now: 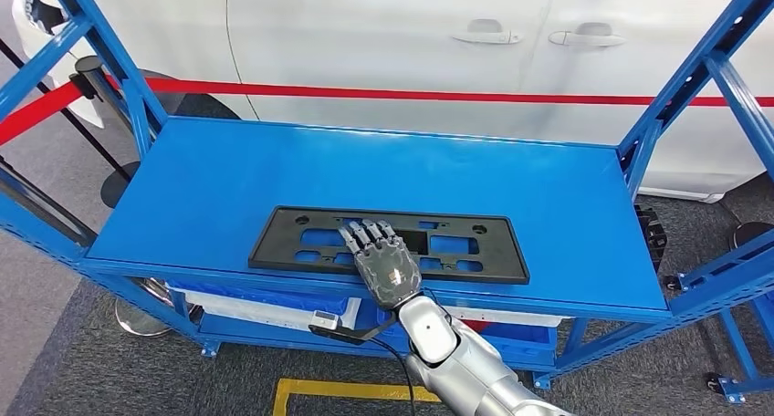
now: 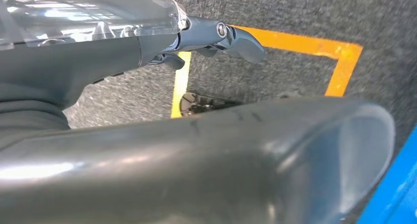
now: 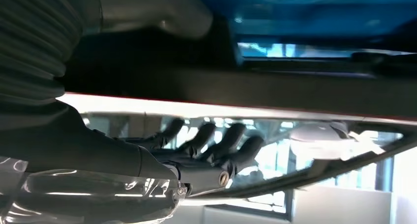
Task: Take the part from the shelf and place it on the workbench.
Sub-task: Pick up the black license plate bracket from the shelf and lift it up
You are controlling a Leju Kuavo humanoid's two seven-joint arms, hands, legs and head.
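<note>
The part (image 1: 475,252) is a flat black rectangular frame with cut-outs, lying on the blue top board (image 1: 274,170) near its front edge. My right hand (image 1: 381,259) reaches in over that front edge, its fingers (image 1: 365,235) stretched out above the middle of the part. In the right wrist view the fingers (image 3: 216,145) stand a little apart from the dark part (image 3: 295,89), with the thumb (image 3: 162,13) on the part's other side. My left hand (image 2: 216,37) hangs over the floor with nothing in it.
Blue frame posts (image 1: 109,60) (image 1: 680,97) rise at both ends of the board. Blue bins (image 1: 265,302) sit on the lower level. A white car (image 1: 411,33) stands close behind. A red barrier belt (image 1: 36,106) runs at the left, and yellow floor tape (image 1: 347,390) lies in front.
</note>
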